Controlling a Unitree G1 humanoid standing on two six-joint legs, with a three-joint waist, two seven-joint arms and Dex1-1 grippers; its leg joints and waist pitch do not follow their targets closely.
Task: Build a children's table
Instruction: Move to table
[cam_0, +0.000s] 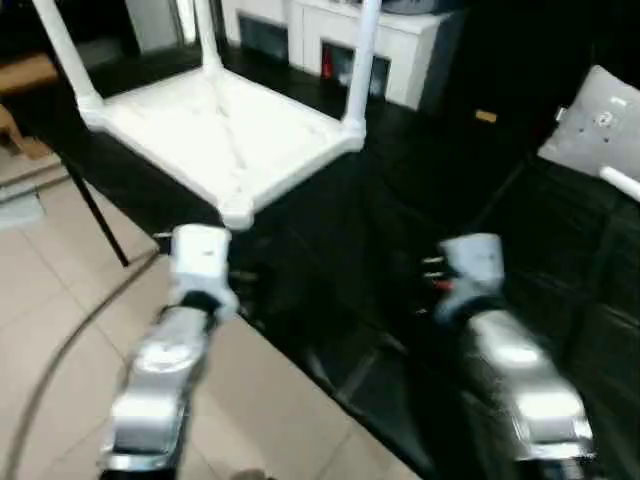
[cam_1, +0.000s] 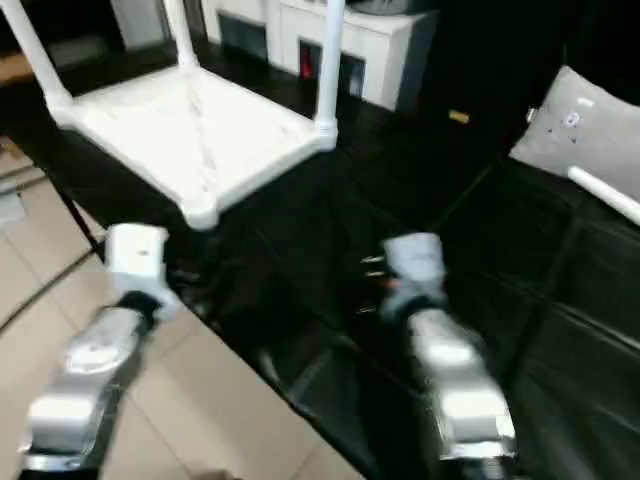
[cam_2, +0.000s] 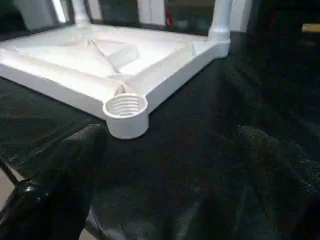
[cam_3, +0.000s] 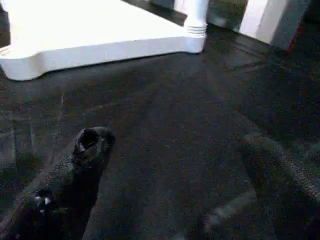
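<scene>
The white tabletop (cam_0: 215, 135) lay upside down on the black-covered work surface (cam_0: 420, 250), ribbed underside up, near its far left corner. Three white legs (cam_0: 362, 55) stood upright in its corner sockets; the near corner socket (cam_2: 125, 106) was bare, its threaded ring showing. Another white leg (cam_0: 622, 182) lay at the right edge beside a grey panel (cam_0: 596, 125). The left gripper (cam_2: 165, 150) hung just short of the bare socket, fingers spread wide, holding nothing. The right gripper (cam_3: 185, 160) hovered over the black cover, jaws likewise wide apart and empty, clear of the tabletop
</scene>
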